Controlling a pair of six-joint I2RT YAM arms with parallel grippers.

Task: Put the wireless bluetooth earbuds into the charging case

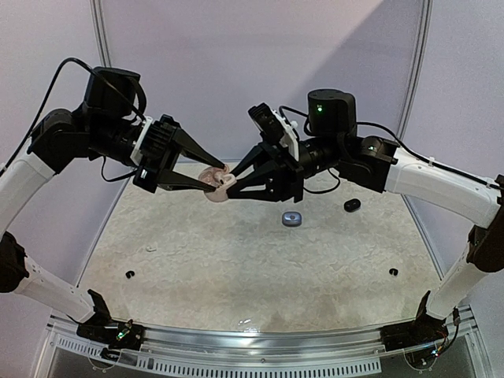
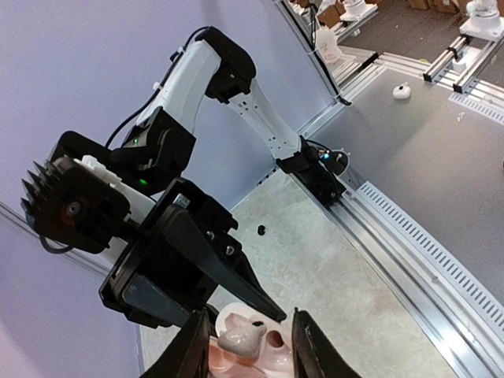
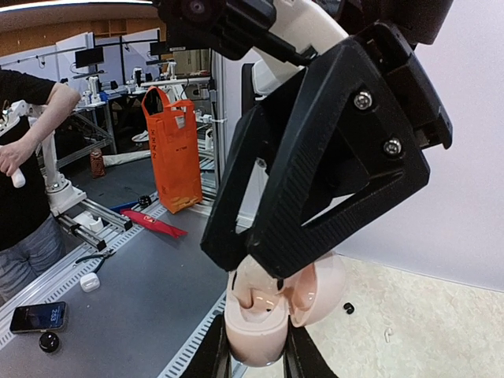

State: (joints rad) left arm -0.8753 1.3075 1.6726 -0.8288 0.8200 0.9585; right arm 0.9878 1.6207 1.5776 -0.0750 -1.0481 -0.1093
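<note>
Arms meet high above the counter (image 1: 260, 268), with the pale pink charging case (image 1: 211, 178) held between them in mid-air, well clear of the surface. The right tool (image 1: 234, 181) is clamped on the case's rounded lower body; in the right wrist view its fingers (image 3: 216, 354) press that shell (image 3: 253, 335) from both sides, and the hinged lid (image 3: 319, 287) stands open to the right. The left tool (image 1: 223, 175) comes in from the opposite side, tip to tip with the right one. In the left wrist view its fingers (image 2: 193, 346) sit against either side of the case's open top and are opening. Between them a whitish earbud (image 2: 239, 340) lies in the open case; whether it is fully seated cannot be told.

Down on the counter, a blue-grey case (image 1: 291, 220) lies below the right tool, closed. A black case (image 1: 352, 205) rests just to its right, nearer the back. A black earbud (image 1: 130, 275) lies near the left edge, and a second black earbud (image 1: 393, 272) lies near the right edge, the two well apart. A tiny white piece (image 1: 150, 249) lies a little behind the left one, too small to identify.
</note>
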